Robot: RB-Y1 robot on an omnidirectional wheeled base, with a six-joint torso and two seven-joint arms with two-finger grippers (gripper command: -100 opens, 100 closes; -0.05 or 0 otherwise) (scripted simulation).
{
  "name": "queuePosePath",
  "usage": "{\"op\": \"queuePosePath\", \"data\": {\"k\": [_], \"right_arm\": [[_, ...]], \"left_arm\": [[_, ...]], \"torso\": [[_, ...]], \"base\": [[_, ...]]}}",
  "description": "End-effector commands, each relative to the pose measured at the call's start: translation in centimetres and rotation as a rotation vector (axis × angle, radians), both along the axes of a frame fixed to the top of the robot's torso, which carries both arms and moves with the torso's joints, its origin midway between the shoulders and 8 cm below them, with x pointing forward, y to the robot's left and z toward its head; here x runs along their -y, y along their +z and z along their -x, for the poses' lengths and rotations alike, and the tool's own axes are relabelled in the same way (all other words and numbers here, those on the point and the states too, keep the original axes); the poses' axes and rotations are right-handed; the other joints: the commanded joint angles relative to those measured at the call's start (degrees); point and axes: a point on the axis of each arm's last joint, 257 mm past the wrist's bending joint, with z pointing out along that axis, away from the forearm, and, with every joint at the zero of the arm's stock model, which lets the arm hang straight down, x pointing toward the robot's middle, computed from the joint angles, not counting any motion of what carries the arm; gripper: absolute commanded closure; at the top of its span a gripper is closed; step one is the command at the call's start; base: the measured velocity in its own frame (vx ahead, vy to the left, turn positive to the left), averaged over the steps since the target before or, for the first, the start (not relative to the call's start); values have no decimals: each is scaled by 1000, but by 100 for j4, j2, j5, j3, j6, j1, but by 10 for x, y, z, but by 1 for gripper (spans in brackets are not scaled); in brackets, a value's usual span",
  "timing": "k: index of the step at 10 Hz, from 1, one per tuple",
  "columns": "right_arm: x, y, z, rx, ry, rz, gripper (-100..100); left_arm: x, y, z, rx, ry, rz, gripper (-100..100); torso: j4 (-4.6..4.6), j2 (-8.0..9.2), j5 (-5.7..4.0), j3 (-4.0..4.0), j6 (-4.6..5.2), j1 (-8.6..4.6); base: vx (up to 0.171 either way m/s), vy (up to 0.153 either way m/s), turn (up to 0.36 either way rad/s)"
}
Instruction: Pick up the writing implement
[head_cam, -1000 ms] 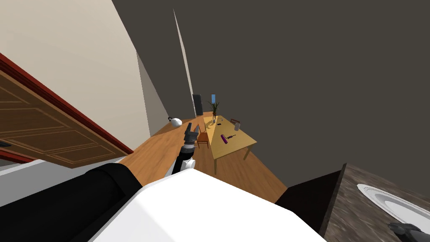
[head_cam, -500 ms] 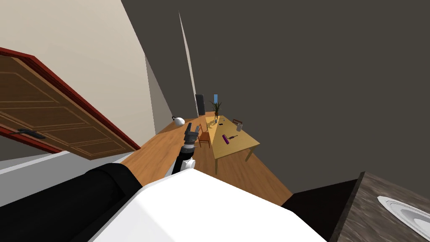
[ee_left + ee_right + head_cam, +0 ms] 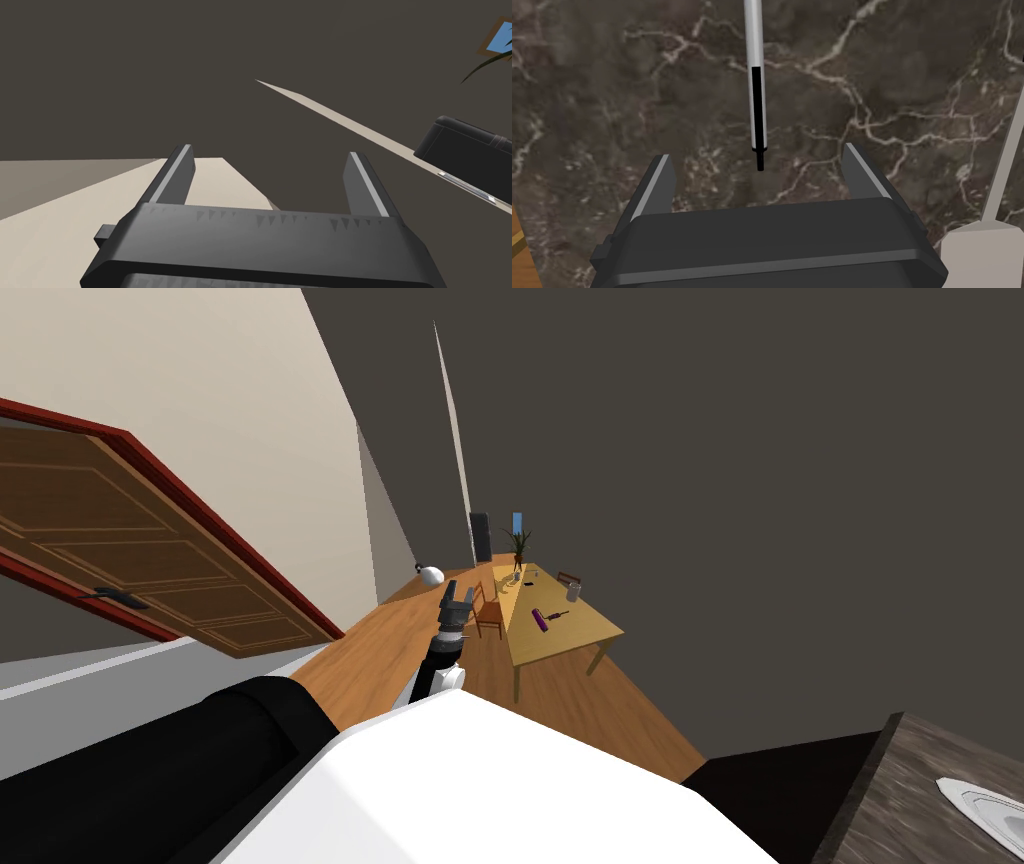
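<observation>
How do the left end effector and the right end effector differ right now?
The left end effector is held out ahead over the wooden floor, while the right end effector faces a dark veined countertop. The right end effector has the white and black pen lying just ahead, its dark tip reaching between the fingers; the left end effector has nothing between its fingers. Shared: both are open and hold nothing.
</observation>
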Motion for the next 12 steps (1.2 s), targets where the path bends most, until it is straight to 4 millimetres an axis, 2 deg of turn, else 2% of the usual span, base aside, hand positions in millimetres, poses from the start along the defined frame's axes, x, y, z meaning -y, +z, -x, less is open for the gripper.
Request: {"op": "queuePosePath", "data": {"k": [1, 3, 5, 6, 10, 11, 12], "right_arm": [[-3, 0, 4, 7, -5, -6, -100], [-5, 0, 16, 8, -21, -17, -100], [-5, -1, 14, 10, -27, -16, -100], [-5, -1, 14, 11, -28, -16, 100], [-5, -1, 14, 11, -29, -16, 100], [-5, -1, 14, 11, -30, -16, 0], [-3, 0, 4, 10, -15, -8, 100]], "left_arm": [[0, 0, 0, 0, 0, 0, 0], [0, 0, 0, 0, 0, 0, 0], [0, 0, 0, 0, 0, 0, 0], [0, 0, 0, 0, 0, 0, 0], [0, 0, 0, 0, 0, 0, 0], [0, 0, 0, 0, 0, 0, 0], [0, 0, 0, 0, 0, 0, 0]], "torso": [[0, 0, 0, 0, 0, 0], [1, 1, -1, 1, 4, 2], [1, 2, -4, 1, 4, 0], [1, 2, -5, 1, 4, 1], [1, 1, -6, 1, 3, 1], [1, 1, -6, 1, 2, 1], [1, 1, -6, 1, 2, 1]], "base": [[-6, -11, 71], [-3, -5, 74], [-3, -5, 34], [0, 0, 0], [0, 0, 0], [0, 0, 0], [5, 7, -133]]}}
